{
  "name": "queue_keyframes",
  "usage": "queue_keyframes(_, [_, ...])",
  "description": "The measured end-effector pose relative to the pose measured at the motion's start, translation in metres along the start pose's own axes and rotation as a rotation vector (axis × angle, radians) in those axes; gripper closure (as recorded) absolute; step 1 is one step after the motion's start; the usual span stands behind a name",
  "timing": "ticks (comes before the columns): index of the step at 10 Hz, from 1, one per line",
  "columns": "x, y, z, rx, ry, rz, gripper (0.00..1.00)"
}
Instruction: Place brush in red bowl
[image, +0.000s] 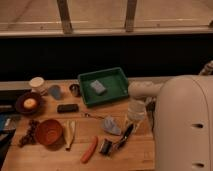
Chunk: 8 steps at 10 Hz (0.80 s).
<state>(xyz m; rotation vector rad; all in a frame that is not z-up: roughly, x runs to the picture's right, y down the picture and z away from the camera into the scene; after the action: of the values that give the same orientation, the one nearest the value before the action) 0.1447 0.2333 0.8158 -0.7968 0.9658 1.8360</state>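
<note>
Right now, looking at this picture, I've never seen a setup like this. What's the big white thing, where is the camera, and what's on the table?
The big white shape on the right is a robot's arm. The one camera looks down past it onto a wooden table; where it is mounted isn't known. The arm's gripper hangs over the table's right side, its fingers closed on the black-handled brush, which lies on the wood. Further left are an orange-red stick, a red bowl, a black block, a green tray holding a bluish sponge, and a brown bowl with a yellow ball. Nothing else looks held.
</note>
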Motion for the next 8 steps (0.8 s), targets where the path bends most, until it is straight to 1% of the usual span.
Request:
queue_keyframes(5, [-0.0006, -0.0006, 0.0028, -0.015, 0.012, -0.005, 1.00])
queue_keyframes(8, [-0.0008, -0.0002, 0.0022, -0.015, 0.010, -0.007, 1.00])
